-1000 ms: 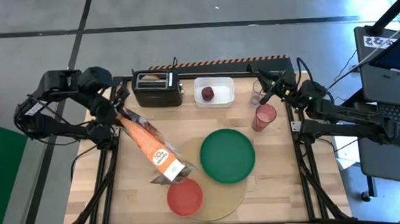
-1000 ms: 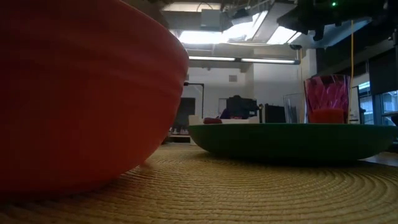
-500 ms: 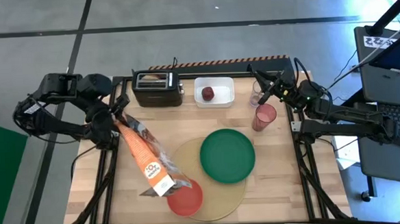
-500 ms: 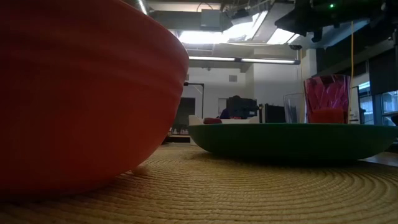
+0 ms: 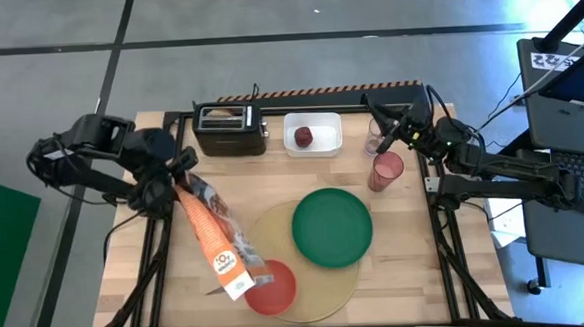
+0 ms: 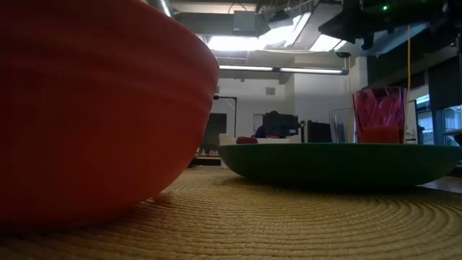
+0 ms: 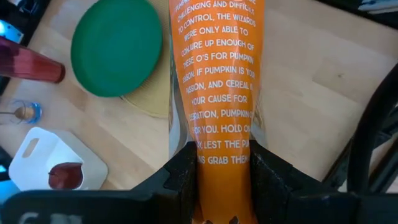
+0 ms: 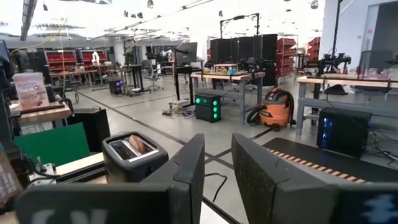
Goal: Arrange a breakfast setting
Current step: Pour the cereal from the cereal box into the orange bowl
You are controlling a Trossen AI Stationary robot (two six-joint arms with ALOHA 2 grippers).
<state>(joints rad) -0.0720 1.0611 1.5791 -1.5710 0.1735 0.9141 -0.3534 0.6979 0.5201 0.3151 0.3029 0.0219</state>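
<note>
We hold the cereal box (image 5: pixel 214 243) in our left gripper (image 5: pixel 176 180), fingers clamped on one end, as the left wrist view shows (image 7: pixel 221 163). The box slants down from near the left edge of the table (image 5: pixel 398 268), and its far end hangs over the left rim of the bowl (image 5: pixel 274 290). We judge this tilt is meant to let cereal run into the bowl; no cereal is visible in it yet.

The bowl sits on the mat (image 5: pixel 324 300) near the front edge, left of the plate (image 5: pixel 331 227), which lies across the mat's back right part. That leaves the plate free, presumably for the bagel, which seems to be in the toaster.

The apple (image 5: pixel 303 136) is still in the tray (image 5: pixel 326 142) at the back edge, beside the toaster (image 5: pixel 229 130). The cup (image 5: pixel 384 171) stands near the right edge, off the mat.

Our right gripper (image 5: pixel 394 130) hovers by the back right corner with its fingers apart and empty, probably waiting its turn.
</note>
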